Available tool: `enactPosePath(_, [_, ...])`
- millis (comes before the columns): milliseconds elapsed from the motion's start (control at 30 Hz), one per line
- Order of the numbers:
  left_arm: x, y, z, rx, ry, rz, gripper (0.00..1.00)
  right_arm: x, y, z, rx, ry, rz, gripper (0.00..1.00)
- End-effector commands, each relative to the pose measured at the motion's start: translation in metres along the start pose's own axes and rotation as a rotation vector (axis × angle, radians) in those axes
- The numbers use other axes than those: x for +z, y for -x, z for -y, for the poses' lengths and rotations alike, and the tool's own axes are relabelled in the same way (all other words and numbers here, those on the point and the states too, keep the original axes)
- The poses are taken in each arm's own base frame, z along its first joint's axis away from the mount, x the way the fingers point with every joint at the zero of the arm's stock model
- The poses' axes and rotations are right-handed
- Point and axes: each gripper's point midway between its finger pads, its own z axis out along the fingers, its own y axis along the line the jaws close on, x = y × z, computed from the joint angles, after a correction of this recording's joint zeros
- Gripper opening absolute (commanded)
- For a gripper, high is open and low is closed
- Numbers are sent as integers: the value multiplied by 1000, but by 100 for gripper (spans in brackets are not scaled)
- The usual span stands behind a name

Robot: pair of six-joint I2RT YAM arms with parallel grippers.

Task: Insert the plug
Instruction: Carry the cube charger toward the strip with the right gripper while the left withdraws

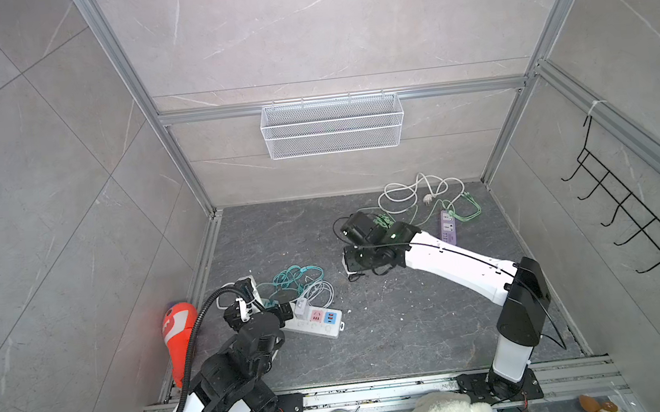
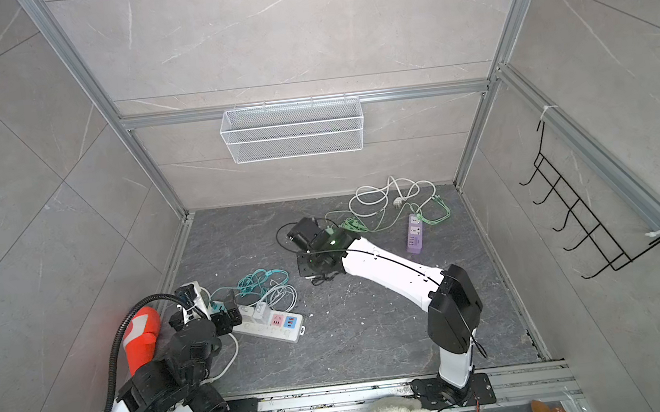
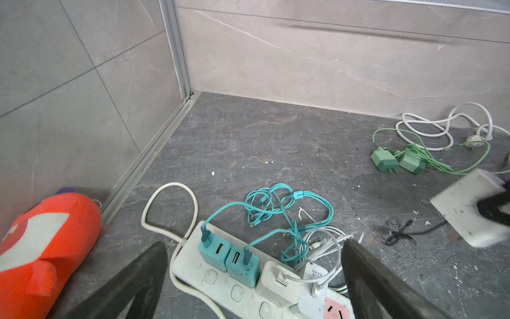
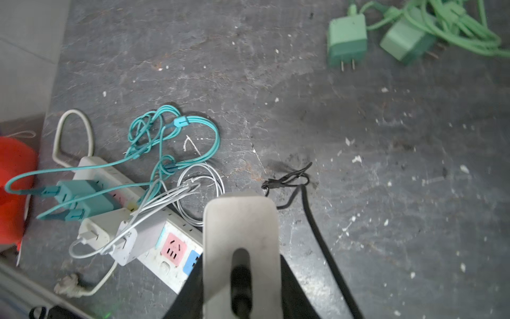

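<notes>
Two wrist cams fill in what both top views miss. R wrist view: the R gripper (image 4: 240,256) is clamped on the plug (image 4: 240,221), a pale grey-white block w/ a black cable (image 4: 321,243) out of its back. In a top view only a white edge of the plug (image 1: 346,264) peeks from under the R wrist, mid-floor, well apart from the white pwr strip (image 1: 320,330). L wrist view: the L gripper (image 3: 255,243) has its jaws spread wide, holding nothing, well above and back from the strip end where two teal chargers (image 3: 214,251) sit plugged in side by side, then a white charger (image 3: 278,281). The pink socket (image 4: 173,248) is free; a grey charger (image 4: 140,237) sits tilted beside it, w/ white leads looped across. The blue USB block (image 4: 191,261) is partly hidden by the plug in the R wrist view. Two green chargers (image 4: 347,41) lie unplugged, prongs showing; the top views hide most of them behind the R arm. The purple strip (image 1: 448,226) shows clearly only from the top, w/ a white cable coil (image 1: 410,192) near it at the back right. Also around: orange plush (image 1: 179,335) at the left wall, teal cable tangle (image 3: 299,195) beside the white strip, mesh basket (image 1: 332,125) on the back wall, hook rack (image 1: 634,217) on the right wall.
</notes>
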Motion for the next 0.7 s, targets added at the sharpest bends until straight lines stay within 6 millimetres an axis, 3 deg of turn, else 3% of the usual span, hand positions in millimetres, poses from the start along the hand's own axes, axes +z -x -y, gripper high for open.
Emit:
enactPosePath(0, [-1,5,-5,-89,38,4,100,-22,-11,4,159,-107,113,8])
enactPosePath(200, [-1,0,2,-147,-18,1,100,-16,-50,-26,224,-120,114,9])
enactPosePath(367, [-11,2,-14,-252,0,-1,100,3,-74,-51,266,-123,90,8])
enactPosePath(667, [-23,4,-46,-328,101,20,100,26,-85,-74,288,-236,39,5])
